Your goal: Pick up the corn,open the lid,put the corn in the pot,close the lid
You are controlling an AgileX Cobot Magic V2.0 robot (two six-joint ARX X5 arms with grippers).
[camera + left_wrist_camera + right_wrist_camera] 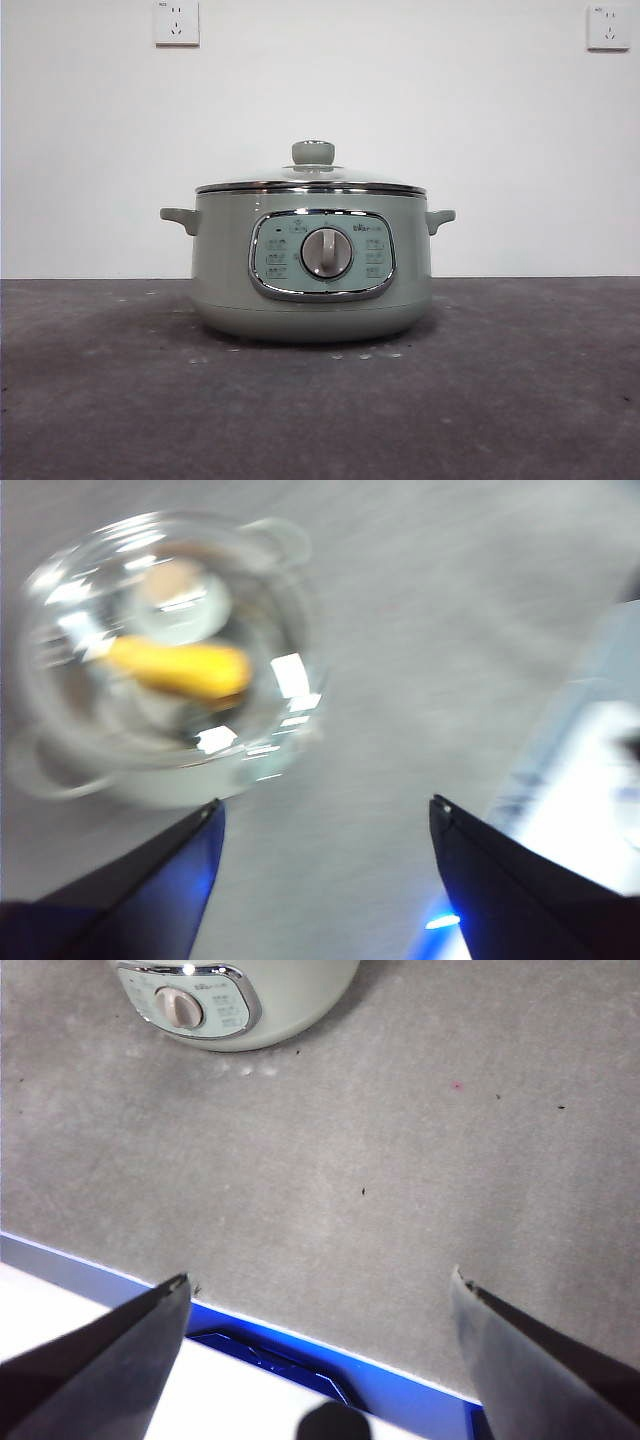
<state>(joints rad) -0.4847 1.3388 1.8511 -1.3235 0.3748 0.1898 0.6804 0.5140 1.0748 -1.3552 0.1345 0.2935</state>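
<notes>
The sage-green pot (312, 265) stands on the grey table with its glass lid (312, 181) on top, knob up. In the blurred left wrist view the pot (160, 770) shows from above with the lid (175, 600) on it, and the yellow corn (180, 668) lies inside under the glass. My left gripper (325, 820) is open and empty, high above the table beside the pot. My right gripper (320, 1295) is open and empty over the table's near edge, away from the pot (250, 1005). Neither gripper shows in the front view.
Two wall sockets (176, 22) (608, 27) sit on the white wall behind. The grey table top (500, 400) spreads around the pot. A blue-lit table edge (300, 1345) runs below the right gripper.
</notes>
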